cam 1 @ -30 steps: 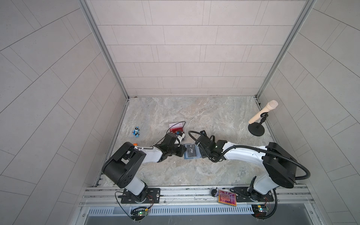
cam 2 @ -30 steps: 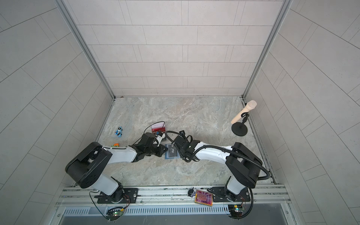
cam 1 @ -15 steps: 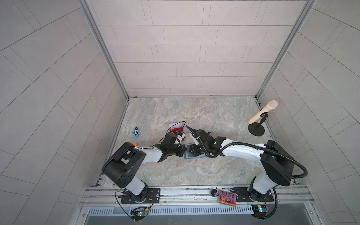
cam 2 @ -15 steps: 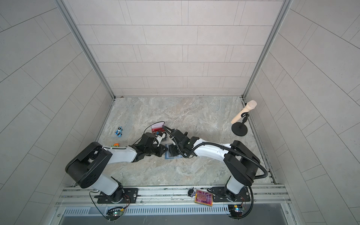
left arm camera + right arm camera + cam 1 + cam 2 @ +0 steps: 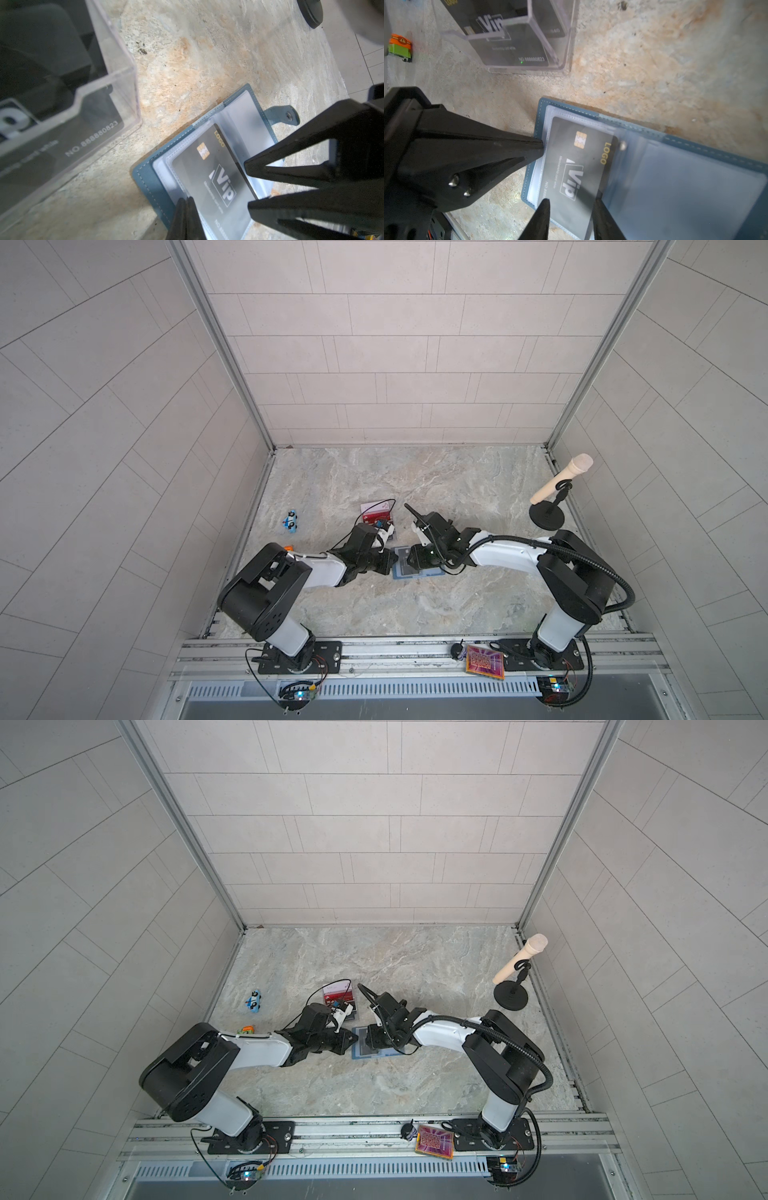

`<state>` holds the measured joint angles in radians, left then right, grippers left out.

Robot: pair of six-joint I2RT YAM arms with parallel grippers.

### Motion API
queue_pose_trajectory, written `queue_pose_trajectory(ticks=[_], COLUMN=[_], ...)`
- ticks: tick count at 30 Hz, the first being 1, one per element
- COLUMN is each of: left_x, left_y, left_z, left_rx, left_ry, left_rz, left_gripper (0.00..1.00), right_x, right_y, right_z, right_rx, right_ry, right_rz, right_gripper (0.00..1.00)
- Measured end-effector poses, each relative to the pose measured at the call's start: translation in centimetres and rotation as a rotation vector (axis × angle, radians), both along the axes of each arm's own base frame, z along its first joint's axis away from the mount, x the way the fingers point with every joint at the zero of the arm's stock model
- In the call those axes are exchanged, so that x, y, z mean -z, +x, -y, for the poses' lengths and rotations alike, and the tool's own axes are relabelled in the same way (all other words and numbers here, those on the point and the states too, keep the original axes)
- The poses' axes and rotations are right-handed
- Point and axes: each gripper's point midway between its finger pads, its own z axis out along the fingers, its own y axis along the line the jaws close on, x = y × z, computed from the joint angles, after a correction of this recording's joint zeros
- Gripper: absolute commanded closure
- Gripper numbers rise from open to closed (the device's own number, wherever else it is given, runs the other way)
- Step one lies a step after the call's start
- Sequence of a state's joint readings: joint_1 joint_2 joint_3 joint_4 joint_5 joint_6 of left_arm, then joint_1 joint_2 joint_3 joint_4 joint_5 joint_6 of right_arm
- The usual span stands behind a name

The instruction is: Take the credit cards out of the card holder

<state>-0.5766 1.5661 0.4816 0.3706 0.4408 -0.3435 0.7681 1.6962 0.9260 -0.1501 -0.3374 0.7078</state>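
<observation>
Here, card holder [image 5: 675, 197] open, dark card [image 5: 577, 166] showing

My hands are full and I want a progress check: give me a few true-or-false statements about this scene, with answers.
The card holder lies open on the table. True.
The left claw is wide open. False: the left claw is shut, tips at the holder's edge.
A black Vip card lies in the open holder. True.
The microphone lies flat on the table. False: the microphone is propped tilted on its black base.
The clear stand is empty. False: the clear stand holds a black card.
</observation>
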Motion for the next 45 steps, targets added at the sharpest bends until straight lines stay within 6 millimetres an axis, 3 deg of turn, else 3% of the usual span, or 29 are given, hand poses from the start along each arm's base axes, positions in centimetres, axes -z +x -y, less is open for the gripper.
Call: queue_pose_trajectory(ticks=[17, 32, 45], left_x=[0.0, 0.0, 0.0], left_y=[0.0, 0.0, 0.0], left_z=[0.0, 0.0, 0.0], left_rx=[0.0, 0.001, -0.001], left_ry=[-0.002, -0.001, 0.004], left_rz=[0.003, 0.002, -0.003], left_gripper=[0.98, 0.98, 0.97], right_x=[1.2, 1.0, 0.2], right_y=[0.4, 0.9, 0.4], right_z=[0.0, -0.2, -0.5], right_rx=[0.032, 0.08, 0.018], right_ry=[0.058, 0.237, 0.325], right_rz=[-0.054, -0.121, -0.165], right_gripper=[0.67, 0.69, 0.7])
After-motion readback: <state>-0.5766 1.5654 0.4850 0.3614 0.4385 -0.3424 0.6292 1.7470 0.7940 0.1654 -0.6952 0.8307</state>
